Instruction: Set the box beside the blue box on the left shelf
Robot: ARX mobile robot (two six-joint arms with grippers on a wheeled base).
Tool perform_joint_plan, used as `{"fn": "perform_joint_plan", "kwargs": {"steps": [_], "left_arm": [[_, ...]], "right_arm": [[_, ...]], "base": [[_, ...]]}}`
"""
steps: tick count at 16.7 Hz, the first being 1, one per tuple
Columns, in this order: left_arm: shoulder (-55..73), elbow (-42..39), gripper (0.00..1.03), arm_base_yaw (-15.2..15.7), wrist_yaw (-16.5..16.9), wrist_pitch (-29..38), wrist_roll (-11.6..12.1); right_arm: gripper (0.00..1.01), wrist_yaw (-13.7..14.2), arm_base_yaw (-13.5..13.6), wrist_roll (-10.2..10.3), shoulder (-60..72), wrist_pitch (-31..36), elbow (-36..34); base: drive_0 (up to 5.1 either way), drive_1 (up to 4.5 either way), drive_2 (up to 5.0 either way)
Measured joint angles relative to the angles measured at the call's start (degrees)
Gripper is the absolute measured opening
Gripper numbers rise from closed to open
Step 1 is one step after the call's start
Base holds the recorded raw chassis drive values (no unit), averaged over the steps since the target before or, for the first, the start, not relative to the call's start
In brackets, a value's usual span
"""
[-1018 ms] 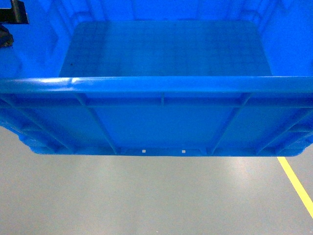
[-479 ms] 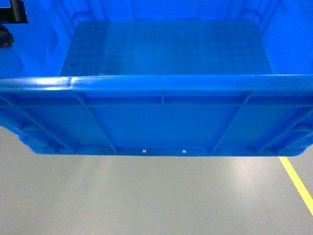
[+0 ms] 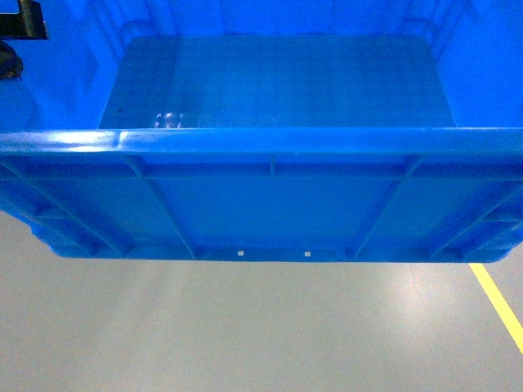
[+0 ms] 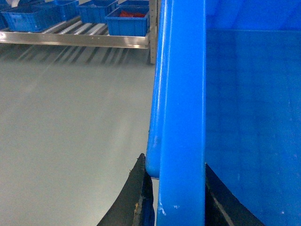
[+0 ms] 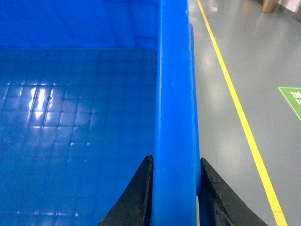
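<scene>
The box (image 3: pixel 270 196), a large bright-blue crate, fills the head view and hangs above the grey floor with its ribbed near wall facing me. My left gripper (image 4: pixel 175 188) is shut on its left rim (image 4: pixel 181 103), one black finger on each side. My right gripper (image 5: pixel 174 188) is shut on the right rim (image 5: pixel 174 94) the same way. In the left wrist view the left shelf (image 4: pixel 75 38), a silver roller rack, stands far off at the top left, carrying blue boxes (image 4: pixel 127 21); one holds something red.
Grey floor (image 3: pixel 245 327) lies below the crate. A yellow floor line (image 5: pixel 235 103) runs along the right side, with a green floor marking (image 5: pixel 291 99) beyond it. A black piece of the arm (image 3: pixel 20 20) shows at the head view's top-left corner.
The crate stays held in the same place in the head view. A light reflection has appeared on its floor near the front-left, and the yellow line has shifted slightly.
</scene>
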Motion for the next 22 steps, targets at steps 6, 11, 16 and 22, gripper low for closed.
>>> {"fn": "perform_joint_plan", "kwargs": {"steps": [6, 11, 16, 22], "left_arm": [[0.0, 0.0, 0.16, 0.0, -0.04, -0.02, 0.0], [0.0, 0.0, 0.16, 0.0, 0.0, -0.09, -0.09], [0.0, 0.0, 0.16, 0.0, -0.02, 0.0, -0.02], [0.0, 0.0, 0.16, 0.0, -0.02, -0.07, -0.04]], "right_arm": [[0.21, 0.02, 0.0, -0.02, 0.0, -0.04, 0.0], [0.21, 0.02, 0.0, -0.07, 0.0, 0.26, 0.0], [0.21, -0.02, 0.0, -0.02, 0.0, 0.09, 0.0], [0.21, 0.02, 0.0, -0.02, 0.0, 0.09, 0.0]], "base": [[0.0, 4.31, -4.4], [-0.1, 4.27, -4.4], [-0.1, 4.24, -4.4], [-0.1, 4.27, -4.4]]}}
